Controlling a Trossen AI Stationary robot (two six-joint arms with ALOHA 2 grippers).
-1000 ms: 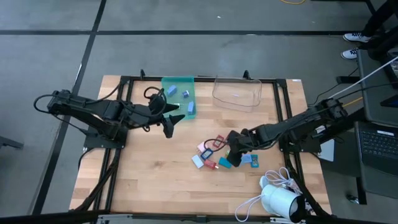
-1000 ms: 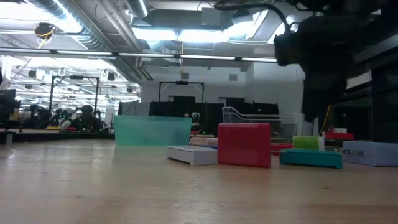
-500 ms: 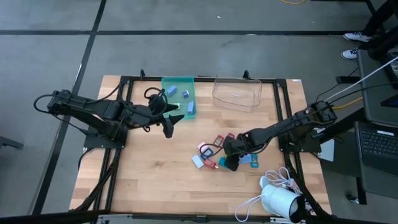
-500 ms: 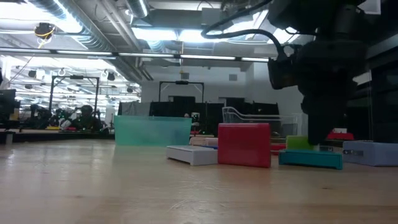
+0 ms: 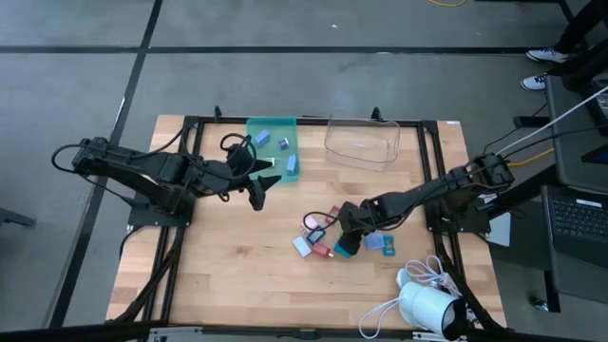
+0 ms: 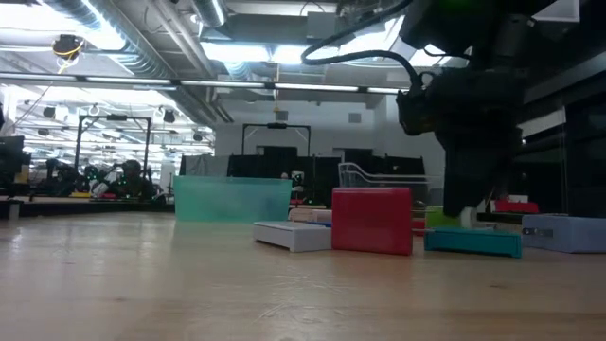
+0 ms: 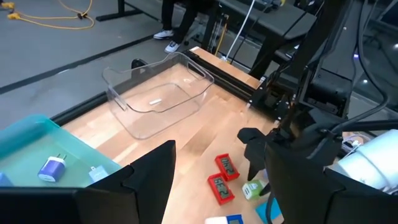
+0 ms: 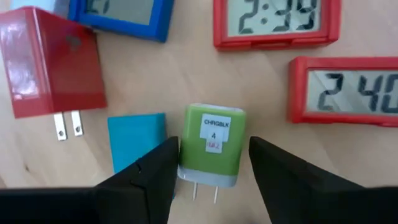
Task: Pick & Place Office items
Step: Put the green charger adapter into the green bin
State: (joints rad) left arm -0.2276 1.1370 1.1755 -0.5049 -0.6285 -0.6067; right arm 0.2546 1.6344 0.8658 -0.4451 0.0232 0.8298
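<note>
High view: the job looks partly done. The teal tray (image 5: 273, 142) at the table's far edge already holds about 4 small pieces, 1 of them a blue charger (image 7: 51, 168) seen from the left wrist. The clear plastic bin (image 5: 361, 142) beside it appears to hold little or nothing; a faint pale mark on its floor cannot be identified. Most of the office items (image 5: 328, 237) lie in a loose cluster near the table's middle, toward the right arm, so the bulk of the sorting is left.

The right gripper (image 5: 348, 234) is down over that cluster. From its wrist camera its fingers (image 8: 155, 171) stand apart on either side of a green charger (image 8: 212, 144) labelled with a 4, flanking it closely but not visibly pressing it, so the charger is not yet lifted. Around it sit a red charger (image 8: 53, 62), a teal piece (image 8: 138, 140) just beside the green one, a blue clock (image 8: 121, 15) and 2 red clocks (image 8: 277, 22).

The left gripper (image 5: 261, 186) hangs beside the tray, fingers spread wide and carrying nothing.
</note>
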